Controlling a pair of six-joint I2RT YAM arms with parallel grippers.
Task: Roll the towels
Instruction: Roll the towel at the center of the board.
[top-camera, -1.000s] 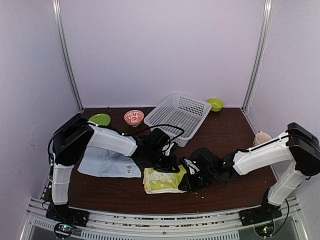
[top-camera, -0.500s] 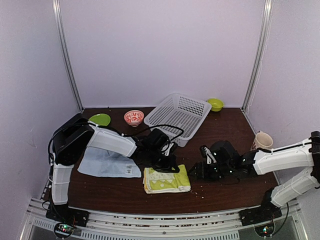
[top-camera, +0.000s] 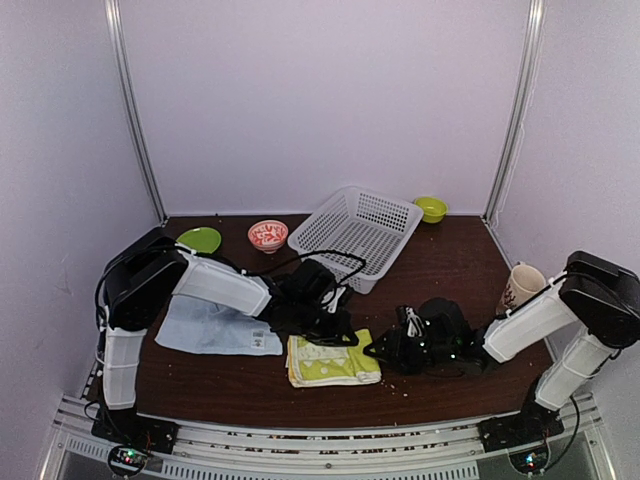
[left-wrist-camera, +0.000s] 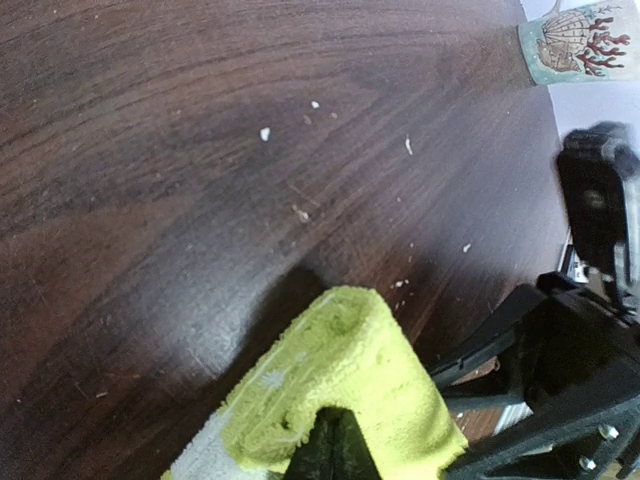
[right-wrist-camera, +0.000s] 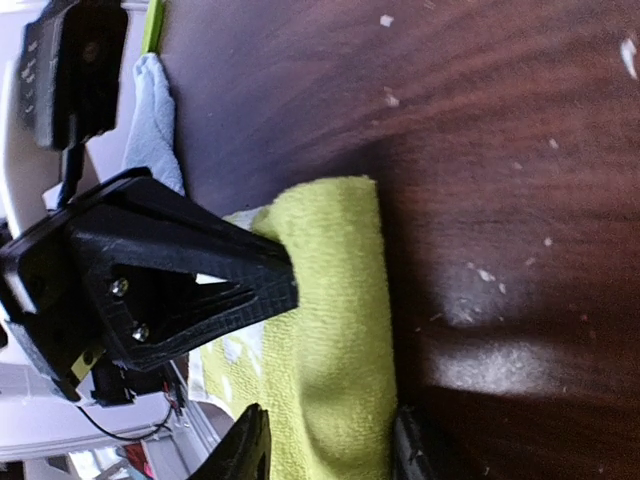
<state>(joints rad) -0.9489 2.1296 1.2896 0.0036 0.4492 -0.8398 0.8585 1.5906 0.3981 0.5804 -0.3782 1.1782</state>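
Note:
The lime-green towel (top-camera: 333, 361) lies folded near the table's front middle; it also shows in both wrist views (left-wrist-camera: 360, 385) (right-wrist-camera: 330, 330). My left gripper (top-camera: 336, 336) (left-wrist-camera: 335, 450) is shut on that towel's far edge, and the cloth puckers around the tips. My right gripper (top-camera: 384, 350) (right-wrist-camera: 330, 455) is open, one finger over the towel and one at its folded right edge. The pale blue towel (top-camera: 216, 328) (right-wrist-camera: 155, 120) lies flat to the left, under the left arm.
A white mesh basket (top-camera: 355, 235) stands tilted at the back middle. A red bowl (top-camera: 267, 235) and green plate (top-camera: 200, 239) sit back left, a small green bowl (top-camera: 431, 208) back right. A printed cup (top-camera: 522, 286) (left-wrist-camera: 575, 40) stands at the right. Crumbs dot the wood.
The right gripper opened and backed off to the right, then came back left to the green towel's right edge. The left arm and both towels stayed put.

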